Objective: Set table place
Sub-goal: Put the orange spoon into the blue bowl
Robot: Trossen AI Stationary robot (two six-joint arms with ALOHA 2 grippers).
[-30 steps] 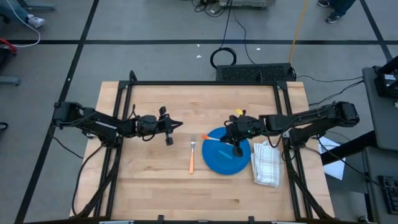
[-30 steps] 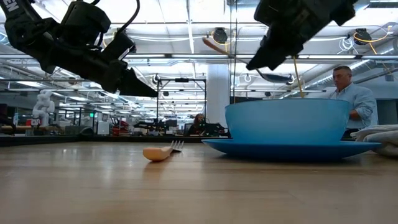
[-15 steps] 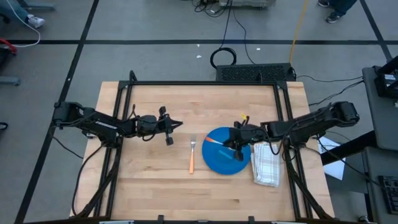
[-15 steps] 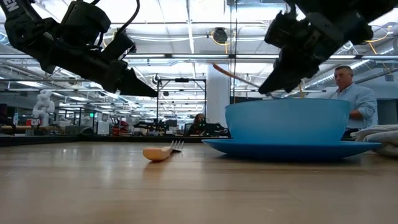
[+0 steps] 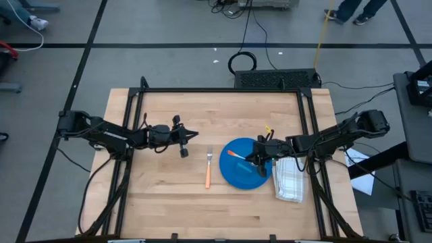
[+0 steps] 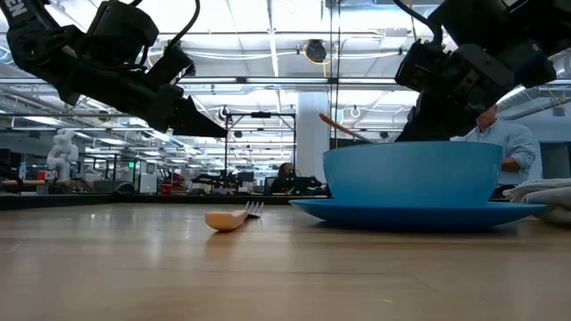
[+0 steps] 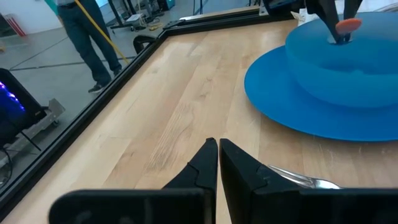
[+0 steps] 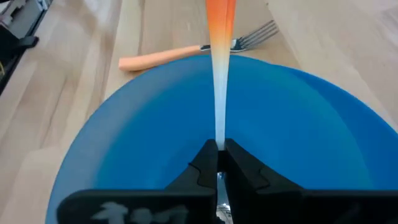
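Observation:
A blue bowl [image 5: 251, 156] stands on a blue plate [image 5: 237, 178] at the right of the wooden table [image 5: 162, 202]. A fork with an orange handle [image 5: 208, 170] lies flat on the wood left of the plate. My right gripper [image 5: 256, 160] is over the bowl, shut on a utensil with a metal shaft and an orange handle [image 8: 220, 25]. My left gripper [image 5: 193, 134] is shut and empty, above the table left of the fork; it also shows in the left wrist view [image 7: 217, 152]. My right gripper pinches the utensil's metal shaft [image 8: 218, 134] between its two fingertips. The fingers slant down from the table's right side, and the utensil sticks out ahead of them with its orange end [image 6: 326, 118] raised toward the table's left. Its held end is hidden behind the bowl's rim [image 6: 410, 148].
A folded checked cloth [image 5: 289, 179] lies right of the plate by the table's right edge. The black frame [image 5: 223, 90] runs round the tabletop. Bare wood lies at the near and far left. A person [image 6: 508, 143] stands in the room behind.
My right gripper has gone down and toward the table's right edge, staying shut on the utensil. The utensil has come down from well above the bowl until its held end is below the rim, its orange end still pointing left.

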